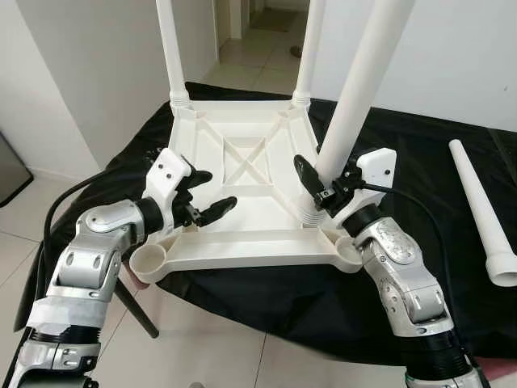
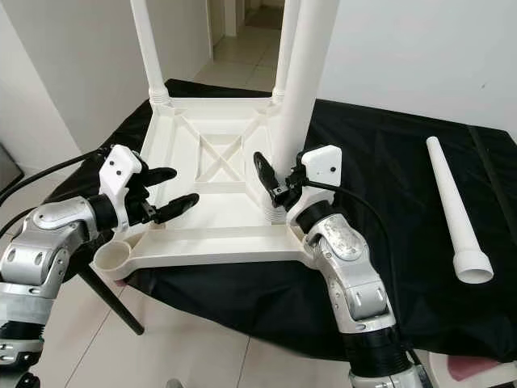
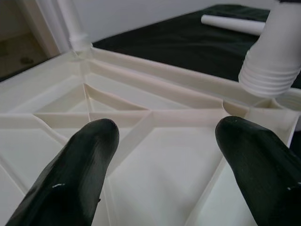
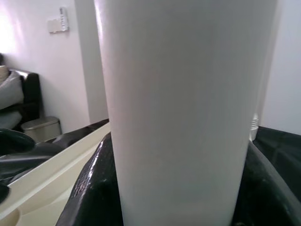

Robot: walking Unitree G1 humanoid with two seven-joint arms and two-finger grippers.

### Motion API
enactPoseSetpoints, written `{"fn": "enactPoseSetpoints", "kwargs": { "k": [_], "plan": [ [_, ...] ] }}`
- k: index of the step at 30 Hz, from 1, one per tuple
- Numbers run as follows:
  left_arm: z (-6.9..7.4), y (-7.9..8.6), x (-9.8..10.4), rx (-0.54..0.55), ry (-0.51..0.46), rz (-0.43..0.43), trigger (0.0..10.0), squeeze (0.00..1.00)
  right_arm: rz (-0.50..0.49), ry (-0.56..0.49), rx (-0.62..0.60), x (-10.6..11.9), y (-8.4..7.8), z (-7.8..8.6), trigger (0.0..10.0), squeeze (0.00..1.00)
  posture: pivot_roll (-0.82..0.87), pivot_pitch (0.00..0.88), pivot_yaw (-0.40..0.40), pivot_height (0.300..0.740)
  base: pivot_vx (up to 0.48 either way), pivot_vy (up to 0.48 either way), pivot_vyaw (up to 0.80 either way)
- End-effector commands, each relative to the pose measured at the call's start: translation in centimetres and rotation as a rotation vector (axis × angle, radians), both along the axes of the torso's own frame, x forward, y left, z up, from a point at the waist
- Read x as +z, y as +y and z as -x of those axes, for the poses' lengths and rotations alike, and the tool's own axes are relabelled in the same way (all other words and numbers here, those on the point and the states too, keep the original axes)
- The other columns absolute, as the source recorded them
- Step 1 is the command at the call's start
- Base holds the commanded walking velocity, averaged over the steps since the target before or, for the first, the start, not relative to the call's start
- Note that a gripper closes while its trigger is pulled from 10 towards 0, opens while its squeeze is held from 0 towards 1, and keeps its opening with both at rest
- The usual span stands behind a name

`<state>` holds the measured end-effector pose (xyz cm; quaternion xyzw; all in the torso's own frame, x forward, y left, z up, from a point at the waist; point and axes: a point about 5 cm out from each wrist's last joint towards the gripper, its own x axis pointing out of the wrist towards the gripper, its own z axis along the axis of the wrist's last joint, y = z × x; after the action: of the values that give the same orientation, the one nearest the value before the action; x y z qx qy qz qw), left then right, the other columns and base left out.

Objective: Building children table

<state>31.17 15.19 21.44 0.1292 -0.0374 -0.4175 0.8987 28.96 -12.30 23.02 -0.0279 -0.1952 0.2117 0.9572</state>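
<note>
Right gripper (image 1: 317, 184) clamps the third leg (image 1: 358, 89) just above its ribbed foot, likely to bring it to the near corner socket of the upturned tabletop (image 1: 242, 174) on the black cloth (image 1: 420, 153). Left gripper (image 1: 206, 194) hovers open over the tabletop's near rim. A spare leg (image 1: 482, 210) lies apart.

Left wrist view: spread fingers (image 3: 80, 165) above the ribbed underside.

Right wrist view: the leg hides the finger pads.
</note>
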Motion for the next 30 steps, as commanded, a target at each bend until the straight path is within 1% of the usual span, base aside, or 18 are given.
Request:
{"fn": "enactPoseSetpoints", "kwargs": {
  "k": [1,5,8,12,14,16,19,30],
  "plan": [
    [-0.5,1.0,0.7,0.269,-0.078,0.049,10.0,0.00,-0.009,-0.012,-0.026,0.3,-0.1,-0.1,10.0,0.00,-0.09,0.034,0.027,0.740,0.000,0.000,0.00],
    [-0.2,0.7,0.8,0.261,-0.097,0.021,10.0,0.00,-0.009,-0.014,-0.034,0.2,0.2,-0.1,10.0,0.00,-0.08,0.032,0.029,0.740,0.000,0.000,0.00],
    [-0.2,0.6,0.5,0.263,-0.092,0.024,10.0,0.00,-0.009,-0.014,-0.033,0.2,0.2,-0.1,10.0,0.00,-0.08,0.030,0.029,0.740,0.000,0.000,0.00],
    [-0.3,0.4,0.3,0.258,-0.071,0.070,10.0,0.00,-0.008,-0.013,-0.032,0.2,0.2,-0.1,10.0,0.00,-0.09,0.030,0.025,0.740,0.000,0.000,0.00],
    [-0.3,0.3,0.2,0.257,-0.069,0.078,10.0,0.00,-0.007,-0.013,-0.034,0.2,0.2,-0.1,10.0,0.00,-0.09,0.029,0.024,0.740,0.000,0.000,0.00],
    [-0.2,-0.1,0.0,0.227,-0.062,0.083,10.0,0.00,-0.005,-0.012,-0.032,0.2,0.2,-0.1,10.0,0.00,-0.09,0.028,0.023,0.740,0.000,-0.480,0.00],
    [-0.1,-0.2,-0.2,0.223,-0.048,0.097,10.0,0.00,-0.002,-0.013,-0.032,0.2,0.2,-0.1,10.0,0.00,-0.09,0.028,0.023,0.740,0.000,-0.480,0.00],
    [-0.2,-0.1,-0.3,0.224,-0.049,0.087,10.0,0.00,0.003,-0.012,-0.038,0.1,0.1,0.0,10.0,0.00,-0.09,0.025,0.027,0.740,0.000,-0.457,0.00]
  ]
}}
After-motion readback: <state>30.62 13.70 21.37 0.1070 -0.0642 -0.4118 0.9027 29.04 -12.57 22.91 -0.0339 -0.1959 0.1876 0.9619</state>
